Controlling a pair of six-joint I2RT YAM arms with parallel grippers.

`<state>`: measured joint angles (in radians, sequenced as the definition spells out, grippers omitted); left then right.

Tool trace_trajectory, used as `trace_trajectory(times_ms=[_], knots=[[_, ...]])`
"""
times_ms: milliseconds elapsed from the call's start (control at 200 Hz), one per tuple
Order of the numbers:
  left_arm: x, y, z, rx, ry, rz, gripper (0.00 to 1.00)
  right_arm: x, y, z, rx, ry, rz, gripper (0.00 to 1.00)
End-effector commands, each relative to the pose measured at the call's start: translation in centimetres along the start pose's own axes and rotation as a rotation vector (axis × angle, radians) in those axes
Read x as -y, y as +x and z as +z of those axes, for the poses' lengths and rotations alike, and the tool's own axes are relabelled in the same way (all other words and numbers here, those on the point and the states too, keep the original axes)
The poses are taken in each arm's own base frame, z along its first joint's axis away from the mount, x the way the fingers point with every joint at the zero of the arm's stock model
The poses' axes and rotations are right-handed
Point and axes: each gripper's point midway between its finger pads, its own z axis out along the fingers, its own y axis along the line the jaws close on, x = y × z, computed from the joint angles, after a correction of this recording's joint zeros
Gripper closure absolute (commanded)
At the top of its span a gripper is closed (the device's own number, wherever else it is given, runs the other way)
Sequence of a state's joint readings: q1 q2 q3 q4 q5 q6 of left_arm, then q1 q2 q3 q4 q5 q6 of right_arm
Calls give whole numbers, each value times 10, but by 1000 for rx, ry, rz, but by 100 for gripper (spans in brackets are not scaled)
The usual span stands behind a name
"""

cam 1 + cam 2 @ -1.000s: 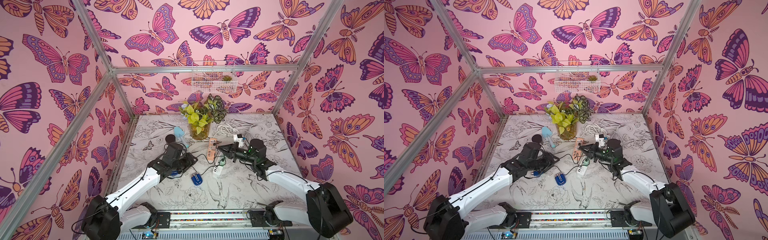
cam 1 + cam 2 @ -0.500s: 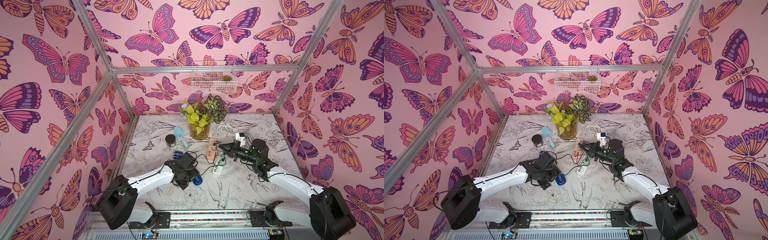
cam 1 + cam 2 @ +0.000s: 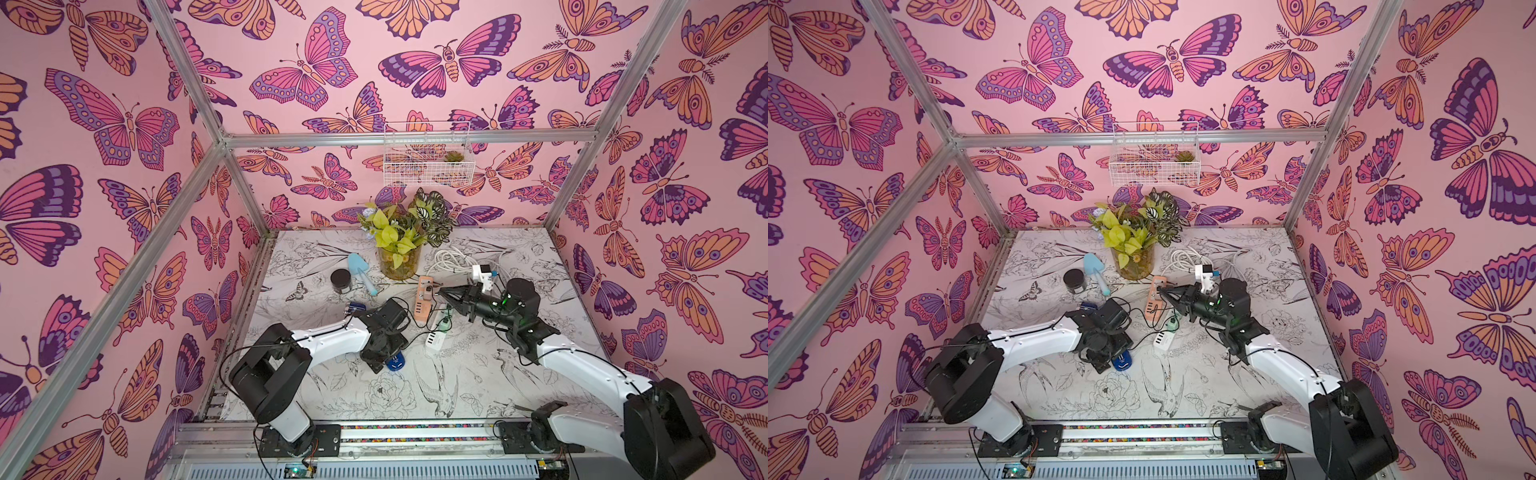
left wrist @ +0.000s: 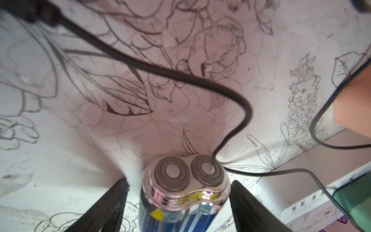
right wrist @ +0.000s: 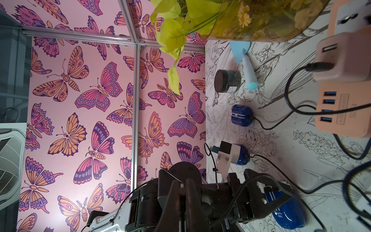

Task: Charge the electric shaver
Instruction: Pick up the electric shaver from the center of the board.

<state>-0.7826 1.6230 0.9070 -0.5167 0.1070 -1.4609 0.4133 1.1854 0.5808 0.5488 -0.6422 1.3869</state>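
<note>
Blue shaver (image 4: 184,192) on counter (image 3: 478,395), straddled by left end effector (image 4: 179,181) with fingers spread; right end effector (image 3: 444,291) closed, just right of peach power strip (image 3: 423,299).

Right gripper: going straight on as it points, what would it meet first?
Probably nothing nearby: the shut right gripper seems aimed above the pink power strip and black jar, toward the butterfly wall. Height is uncertain.

The left pincer (image 4: 179,183) swung down over the shaver (image 4: 186,174) — jaws apart (straddling it).
</note>
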Motion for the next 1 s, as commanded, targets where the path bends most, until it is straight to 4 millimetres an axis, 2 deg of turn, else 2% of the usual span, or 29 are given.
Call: trace_trajectory(times_ms=[0, 140, 346, 456, 546, 601, 726, 856, 991], knots=[[-32, 1, 3, 10, -163, -5, 27, -12, -1, -3, -10, -23, -28, 100], [-42, 3, 3, 8, -259, 9, 34, -8, -2, -5, -2, -16, -18, 100], [-57, 7, 4, 18, -315, -29, 34, -5, -4, -10, 7, -12, -12, 100], [-65, 7, 7, 24, -336, -60, 29, -4, -5, -12, 10, -6, -7, 100], [-60, 5, 10, 31, -330, -69, 22, -5, -5, -11, 4, -9, -8, 100], [-57, 4, 13, 31, -330, -70, 23, -4, -4, -11, 1, -6, -5, 100], [-58, 5, 19, 22, -354, -78, 32, -4, -4, -11, -4, -6, -4, 100], [-59, 4, 21, 27, -328, -112, 54, -7, -3, -12, -8, -10, -8, 100], [-45, -3, 3, 58, -238, -141, 68, -8, 0, -13, -21, -11, -23, 100]])
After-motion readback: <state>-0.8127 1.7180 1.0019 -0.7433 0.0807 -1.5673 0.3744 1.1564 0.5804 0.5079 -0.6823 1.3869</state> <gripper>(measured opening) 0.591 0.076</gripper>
